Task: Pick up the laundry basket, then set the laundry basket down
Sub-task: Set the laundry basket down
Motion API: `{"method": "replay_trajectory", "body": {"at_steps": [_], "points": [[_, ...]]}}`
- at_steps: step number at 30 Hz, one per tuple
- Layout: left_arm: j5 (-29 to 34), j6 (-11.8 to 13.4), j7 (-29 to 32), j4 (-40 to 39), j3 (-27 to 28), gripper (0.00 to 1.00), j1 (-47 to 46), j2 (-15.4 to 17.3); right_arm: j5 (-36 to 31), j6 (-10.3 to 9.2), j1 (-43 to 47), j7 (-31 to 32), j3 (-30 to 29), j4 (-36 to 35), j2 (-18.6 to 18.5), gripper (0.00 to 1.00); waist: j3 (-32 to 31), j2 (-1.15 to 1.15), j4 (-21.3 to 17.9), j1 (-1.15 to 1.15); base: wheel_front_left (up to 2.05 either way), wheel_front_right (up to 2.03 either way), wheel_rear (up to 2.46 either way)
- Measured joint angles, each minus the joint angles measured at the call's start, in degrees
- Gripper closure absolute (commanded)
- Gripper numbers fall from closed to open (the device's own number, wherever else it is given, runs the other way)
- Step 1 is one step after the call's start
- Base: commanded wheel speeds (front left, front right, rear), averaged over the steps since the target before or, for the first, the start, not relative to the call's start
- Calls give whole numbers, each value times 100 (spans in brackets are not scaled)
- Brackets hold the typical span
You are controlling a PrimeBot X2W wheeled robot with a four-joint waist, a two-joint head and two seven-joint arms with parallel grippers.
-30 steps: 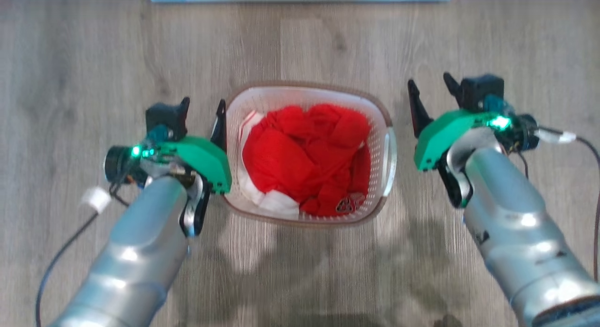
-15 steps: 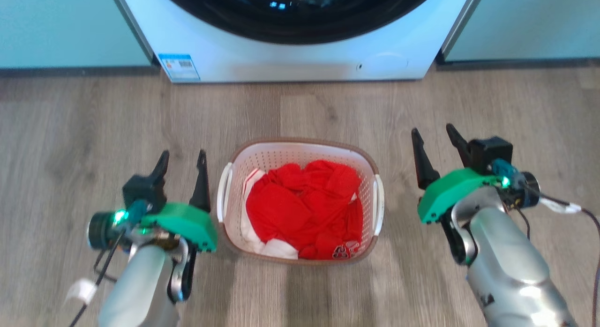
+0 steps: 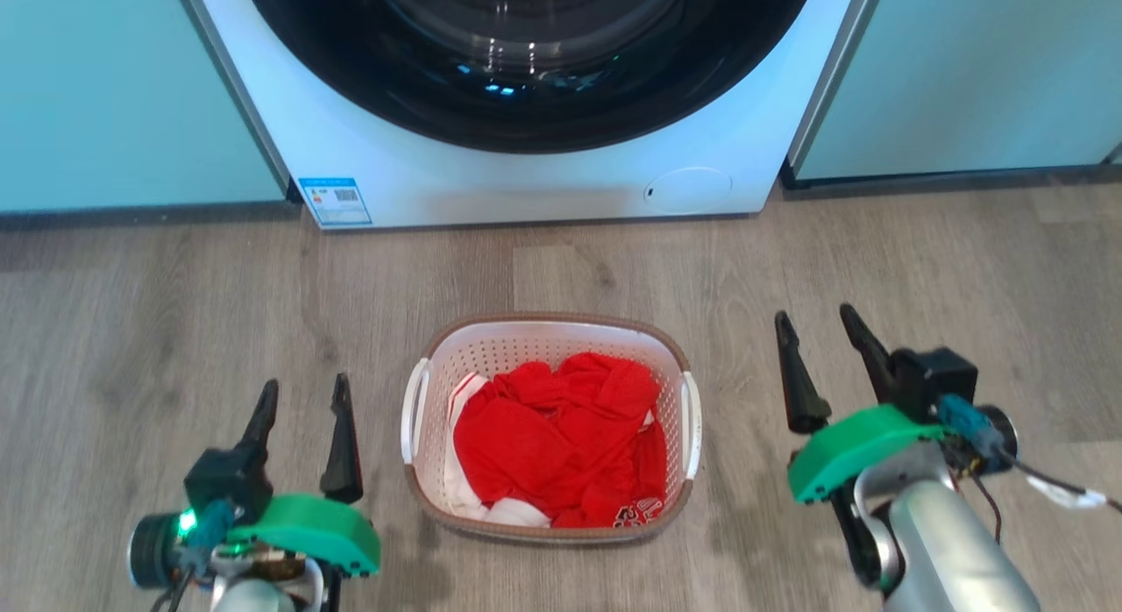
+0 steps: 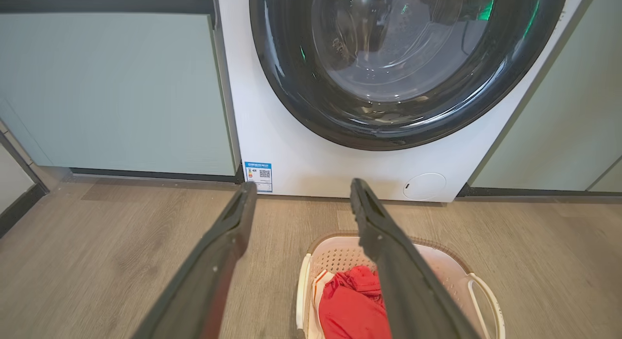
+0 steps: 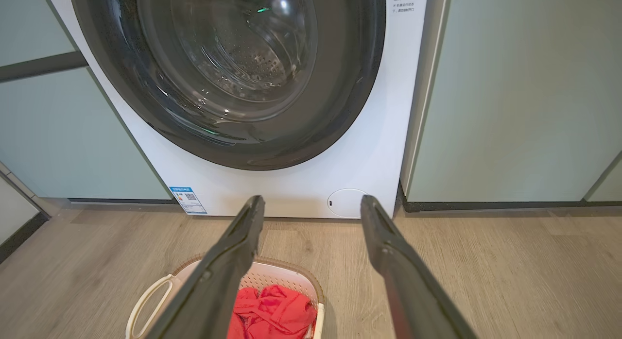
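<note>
The laundry basket [image 3: 526, 345] is sitting between the left gripper [image 3: 304, 386] and right gripper [image 3: 814, 316], both gaping wide and empty. The wrist views are showing drum holes inside the washing machine [image 5: 379, 159].

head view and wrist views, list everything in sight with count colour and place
floor: 1, grey-brown wood, underfoot
washing machine: 1, white, dark round door, at back
sticker: 1, blue-white, machine's lower left
cabinet fronts: at least 2, pale green, flanking machine
laundry basket: 1, white, brown rim, on floor before machine
clothes: heap, red and white, in basket
left gripper: 1, dark fingers, open, left of basket, apart
right gripper: 1, dark fingers, open, right of basket, apart
</note>
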Motion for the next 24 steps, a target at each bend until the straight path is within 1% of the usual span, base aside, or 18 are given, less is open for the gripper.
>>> {"method": "replay_trajectory", "body": {"at_steps": [6,12,18,24], "points": [[109,-78,0,-409,178,0,431,-113,0,0,532,0,-183,-346,5,0,-213,0,-63,0,0,0,0],[151,-100,0,-654,288,0,879,-123,-48,0,982,0,-352,-625,19,0,-461,0,-113,0,0,0,0],[156,-93,0,-704,411,0,1109,-125,-48,0,1161,0,-359,-732,62,0,-591,0,-149,0,0,0,0],[202,-85,0,-730,424,0,1124,-127,-48,0,1236,0,-381,-813,73,0,-608,0,-172,0,0,0,0]]}}
